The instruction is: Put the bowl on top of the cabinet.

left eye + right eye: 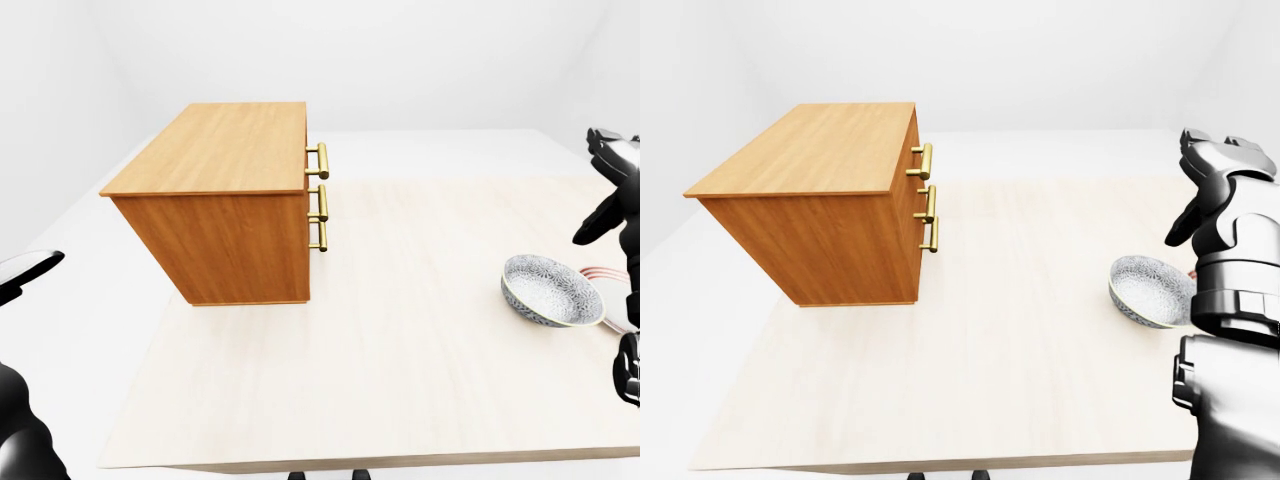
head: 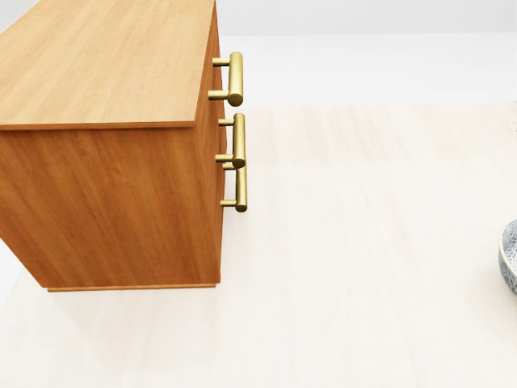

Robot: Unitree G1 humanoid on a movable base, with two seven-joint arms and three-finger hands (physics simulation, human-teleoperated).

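Note:
A blue-and-white patterned bowl [image 1: 553,290] sits on the pale wooden table [image 1: 380,360] near its right edge, empty and upright. The wooden cabinet [image 1: 230,210] stands on the table's left part, its flat top [image 1: 815,148] bare. My right hand [image 1: 1208,188] hovers just right of and above the bowl with its fingers spread, not touching it. Only a sliver of my left hand [image 1: 28,274] shows, at the left edge of the left-eye view, far from both. The head view catches just the bowl's rim [image 2: 510,259] at its right edge.
Brass bar handles [image 1: 320,195] stick out from the cabinet's right face toward the bowl. A pink-striped flat piece [image 1: 606,273] peeks out from behind the bowl. White floor and walls surround the table.

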